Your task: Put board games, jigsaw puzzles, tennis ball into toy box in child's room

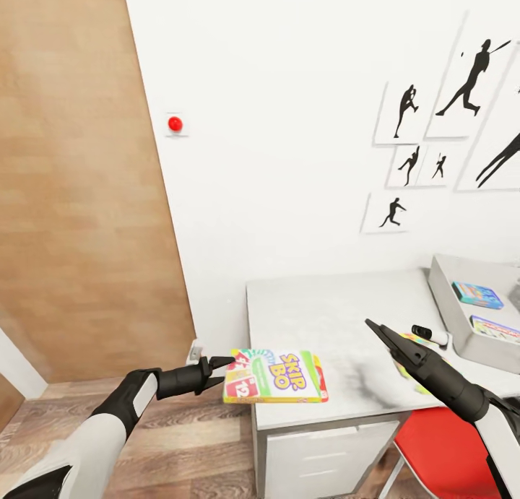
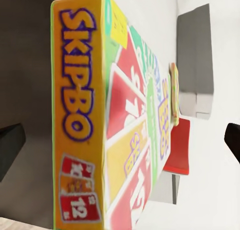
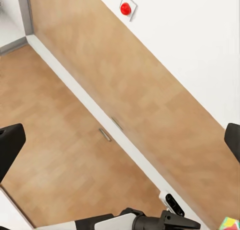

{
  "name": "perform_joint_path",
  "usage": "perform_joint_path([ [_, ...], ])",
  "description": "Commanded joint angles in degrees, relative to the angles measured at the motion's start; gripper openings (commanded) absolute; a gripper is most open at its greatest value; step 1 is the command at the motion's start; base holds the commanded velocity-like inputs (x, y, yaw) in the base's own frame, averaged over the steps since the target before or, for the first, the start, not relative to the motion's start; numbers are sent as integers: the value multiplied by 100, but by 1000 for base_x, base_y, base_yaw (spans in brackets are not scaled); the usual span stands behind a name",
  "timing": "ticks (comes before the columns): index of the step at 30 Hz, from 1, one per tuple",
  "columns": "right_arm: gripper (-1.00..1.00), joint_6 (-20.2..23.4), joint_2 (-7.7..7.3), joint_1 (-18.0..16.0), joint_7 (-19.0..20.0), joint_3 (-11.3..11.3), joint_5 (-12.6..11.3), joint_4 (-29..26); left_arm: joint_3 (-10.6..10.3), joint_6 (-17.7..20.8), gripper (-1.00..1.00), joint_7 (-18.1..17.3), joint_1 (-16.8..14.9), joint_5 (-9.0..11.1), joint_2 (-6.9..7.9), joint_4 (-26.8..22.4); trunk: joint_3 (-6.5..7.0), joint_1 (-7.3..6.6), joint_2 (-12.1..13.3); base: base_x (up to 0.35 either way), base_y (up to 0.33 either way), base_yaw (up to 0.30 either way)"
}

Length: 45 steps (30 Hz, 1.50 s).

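Lower left: left gripper (image 1: pixel 225 372) open around the edge of the Skip-Bo board game (image 1: pixel 274 376) lying level at the table (image 1: pixel 325 304) corner. Wooden door (image 1: pixel 79 181), red button (image 1: pixel 175 123) behind. Right gripper (image 1: pixel 377 331) parted, empty. Far right: toy box (image 1: pixel 451 307) holding two game boxes (image 1: pixel 477 294).

the board game (image 1: pixel 274 376) lying at the near left corner of the table (image 1: pixel 325 311) reads "skip bo" in purple letters on yellow across its top cover, with a red card marked "12" at its left end. in the left wrist view the same box (image 2: pixel 80 125) shows "skip·bo" in purple down its orange side, above small red cards numbered "10" and "12", and "skip bo" again on its cover. the printing on the two boxes in the toy box (image 1: pixel 451 304) is too small to read.
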Motion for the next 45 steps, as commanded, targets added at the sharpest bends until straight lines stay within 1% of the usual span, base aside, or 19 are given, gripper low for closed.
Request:
perform_joint_path([
  [1,100,42,-2,-2,1,0,-34,2,15,33,100,-10,-4,3,-1,2,-6,0,-4,-38,-82,0],
  [29,100,42,-2,-3,-7,0,-26,11,19,47,100,-20,-4,5,4,1,-6,0,-4,-14,-28,0],
  [30,100,42,-2,-3,-7,0,-26,15,19,46,-100,-23,-4,4,3,2,-6,0,-4,0,0,0],
  [34,100,42,-2,-3,-8,0,-26,20,21,31,-100,-37,1,8,6,-1,-6,0,-4,0,0,0],
  [38,100,42,-2,-3,-8,-3,-26,27,81,9,-100,-148,4,156,18,-6,-6,0,-4,0,0,0],
  [41,100,42,-2,-3,-8,-4,-26,29,95,6,-100,-198,5,194,24,-8,48,-66,116,0,0,0],
  [45,100,42,-2,-3,-8,-4,-26,30,98,6,-100,-215,5,198,27,-15,120,-154,277,0,0,0],
])
